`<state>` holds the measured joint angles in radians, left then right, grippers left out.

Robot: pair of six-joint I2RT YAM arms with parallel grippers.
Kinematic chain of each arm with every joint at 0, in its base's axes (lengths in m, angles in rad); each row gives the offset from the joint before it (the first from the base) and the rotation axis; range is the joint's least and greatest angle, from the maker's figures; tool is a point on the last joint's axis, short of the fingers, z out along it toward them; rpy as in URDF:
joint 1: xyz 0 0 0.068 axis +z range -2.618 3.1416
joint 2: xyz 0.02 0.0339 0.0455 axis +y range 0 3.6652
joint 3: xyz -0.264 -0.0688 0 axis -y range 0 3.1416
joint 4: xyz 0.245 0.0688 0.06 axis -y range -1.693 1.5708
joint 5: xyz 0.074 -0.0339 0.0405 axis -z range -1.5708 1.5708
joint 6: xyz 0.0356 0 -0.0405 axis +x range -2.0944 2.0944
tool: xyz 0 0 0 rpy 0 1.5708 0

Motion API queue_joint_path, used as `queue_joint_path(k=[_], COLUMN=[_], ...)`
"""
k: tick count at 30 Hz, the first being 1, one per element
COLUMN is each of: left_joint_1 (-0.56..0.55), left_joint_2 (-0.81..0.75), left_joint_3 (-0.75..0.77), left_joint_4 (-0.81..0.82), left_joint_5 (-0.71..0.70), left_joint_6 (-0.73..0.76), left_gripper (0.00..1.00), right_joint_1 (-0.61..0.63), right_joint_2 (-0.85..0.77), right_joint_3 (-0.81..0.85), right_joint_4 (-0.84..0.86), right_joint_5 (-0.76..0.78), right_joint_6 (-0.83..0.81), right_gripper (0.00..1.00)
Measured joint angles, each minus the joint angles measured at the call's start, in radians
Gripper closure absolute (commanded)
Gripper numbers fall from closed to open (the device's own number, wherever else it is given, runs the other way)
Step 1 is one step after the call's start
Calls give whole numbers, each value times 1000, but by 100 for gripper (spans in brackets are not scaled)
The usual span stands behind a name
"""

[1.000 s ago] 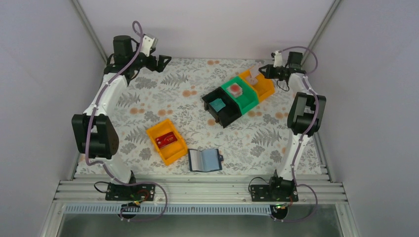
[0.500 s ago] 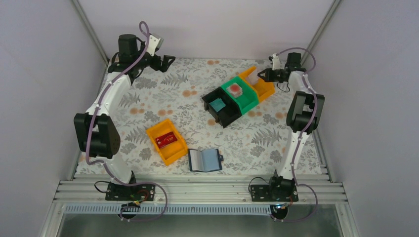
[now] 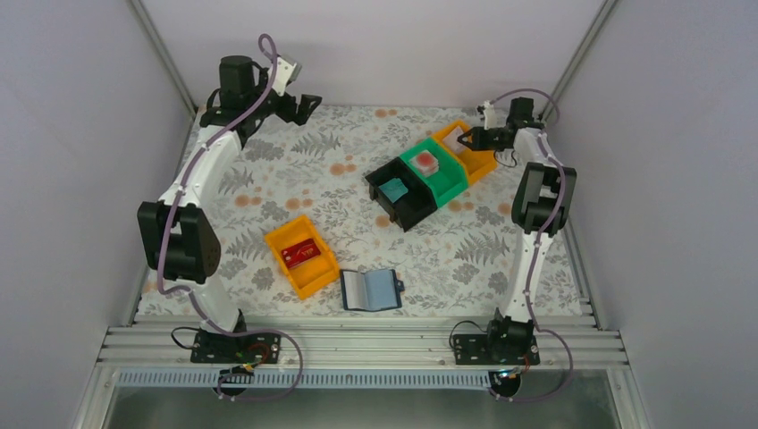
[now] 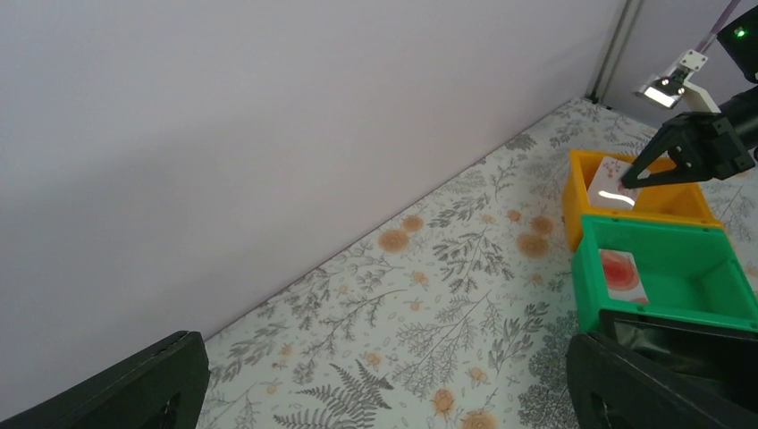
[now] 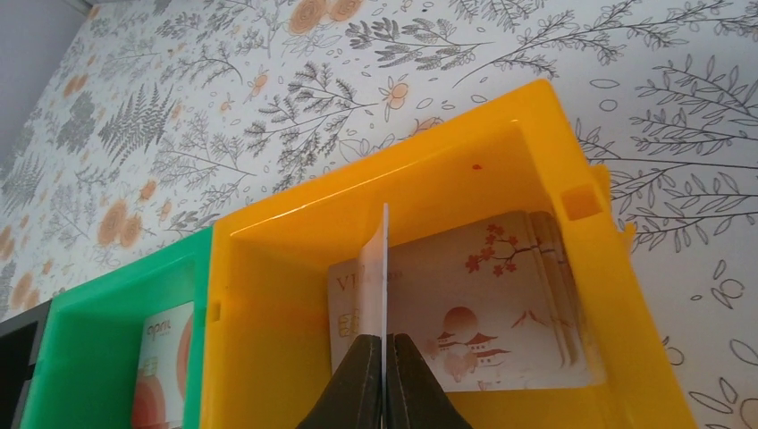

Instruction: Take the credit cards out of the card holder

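Lying open, navy card holder point(image 3: 371, 289), bluish inside

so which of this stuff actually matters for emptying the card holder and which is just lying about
Job: card holder; red card; teal card; pinkish card; blossom card; thin card pinched by the right end effector; far orange bin.
Lying about: near orange bin; green bin; black bin; open left end effector.
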<state>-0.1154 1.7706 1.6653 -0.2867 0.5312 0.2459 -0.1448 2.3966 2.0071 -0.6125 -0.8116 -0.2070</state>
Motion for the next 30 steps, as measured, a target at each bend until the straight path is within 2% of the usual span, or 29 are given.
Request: queue_joint_path(k=[3,4,9,11,13,18,21,30], left_joint_1=[-1,-1,-1,-1,-1,-1,-1,-3], left_joint_2=[13,18,34,37,39,39,39,39], left_joint_3=[14,15,15,15,15,15,15,15], left_joint_4=[0,0,-1,0,0,0,1,0], left_joint_5=[-4,-5,-9,-13,-22,-26,-27,-27], left_joint_6=[2,2,5,5,5,5,5,5], left_gripper=[0,0,0,0,0,0,0,0], right_joint_1=[1,2,4,8,14,35,52,99], right_joint_2=[2,2,2,2,2,2,2,-8], right_joint_3=[7,7,7,12,25,61,74,85], right_joint_4=[-10,-11,-13,-14,-14,10,18,31], right_joint_5=[-9,-9,13,32,53,124,177,309], right_joint_6=[0,0,9,14,22,56,74,86], right_gripper=[93,88,51,44,40,14,11,11])
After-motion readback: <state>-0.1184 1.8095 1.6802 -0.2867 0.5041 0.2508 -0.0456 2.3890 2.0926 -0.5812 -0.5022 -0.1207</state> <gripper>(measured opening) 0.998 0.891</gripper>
